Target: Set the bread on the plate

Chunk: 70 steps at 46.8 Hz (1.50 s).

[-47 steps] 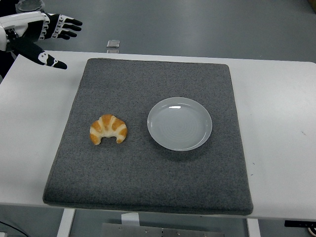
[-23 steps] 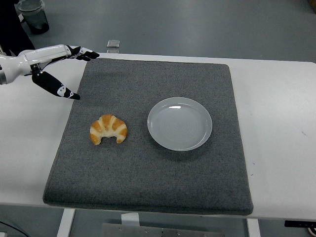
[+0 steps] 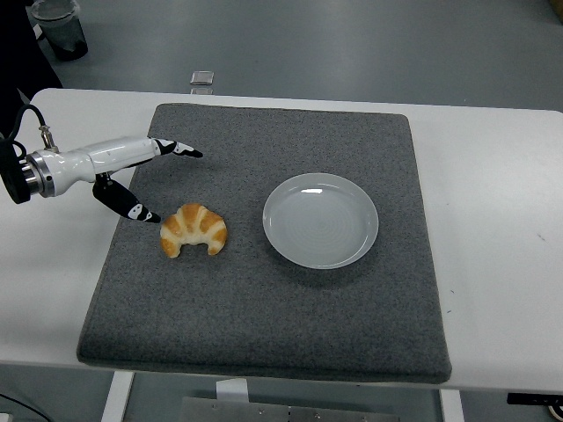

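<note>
A golden croissant (image 3: pixel 193 230) lies on the left half of the grey mat (image 3: pixel 264 308). To its right sits a pale grey round plate (image 3: pixel 320 220) with nothing on it. My left hand (image 3: pixel 163 180) reaches in from the left edge, just up and left of the croissant. Its fingers (image 3: pixel 180 148) are spread forward and the thumb (image 3: pixel 134 209) points down, its tip close beside the croissant's left end. The hand holds nothing. My right hand does not show.
The mat covers most of the white table (image 3: pixel 493 220). A small grey object (image 3: pixel 201 78) lies on the floor beyond the far edge, and a dark bin (image 3: pixel 60 26) stands at the top left.
My left hand has come down and to the right from the table's far left corner, over the mat's left edge, until it is next to the croissant. Croissant and plate have not moved.
</note>
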Motion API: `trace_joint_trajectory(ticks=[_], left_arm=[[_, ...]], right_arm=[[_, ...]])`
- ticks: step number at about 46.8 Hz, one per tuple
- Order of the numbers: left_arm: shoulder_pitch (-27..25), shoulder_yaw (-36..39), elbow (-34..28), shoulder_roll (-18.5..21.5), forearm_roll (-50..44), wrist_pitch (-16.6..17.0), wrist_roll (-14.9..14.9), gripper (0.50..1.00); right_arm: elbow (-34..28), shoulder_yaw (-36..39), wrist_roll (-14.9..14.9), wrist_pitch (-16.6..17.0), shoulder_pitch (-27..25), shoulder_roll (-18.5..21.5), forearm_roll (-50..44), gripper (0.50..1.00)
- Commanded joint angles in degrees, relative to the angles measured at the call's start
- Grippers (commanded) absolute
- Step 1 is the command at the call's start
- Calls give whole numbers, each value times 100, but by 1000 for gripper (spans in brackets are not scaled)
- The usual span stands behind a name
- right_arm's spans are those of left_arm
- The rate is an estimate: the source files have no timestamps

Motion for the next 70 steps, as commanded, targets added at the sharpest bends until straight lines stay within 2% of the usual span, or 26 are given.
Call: trace_joint_trajectory(ticks=[1, 6, 15, 27, 38, 70], left_arm=[[11, 37, -31, -70, 6, 32, 3, 996], [64, 98, -75, -140, 111, 50, 3, 996], [301, 107, -58, -395, 445, 489, 38, 996], [416, 107, 109, -632, 692, 700, 82, 996], [521, 125, 346, -808, 999, 709, 82, 996], [539, 116, 522, -1054, 929, 630, -6, 994]], right_arm=[[0, 0, 0, 0, 0, 0, 0, 932], [0, 0, 0, 0, 0, 0, 0, 930], [0, 0, 0, 0, 0, 0, 0, 932], [0, 0, 0, 0, 0, 0, 0, 930], [0, 0, 0, 0, 0, 0, 0, 930], [0, 0, 0, 0, 0, 0, 0, 930]])
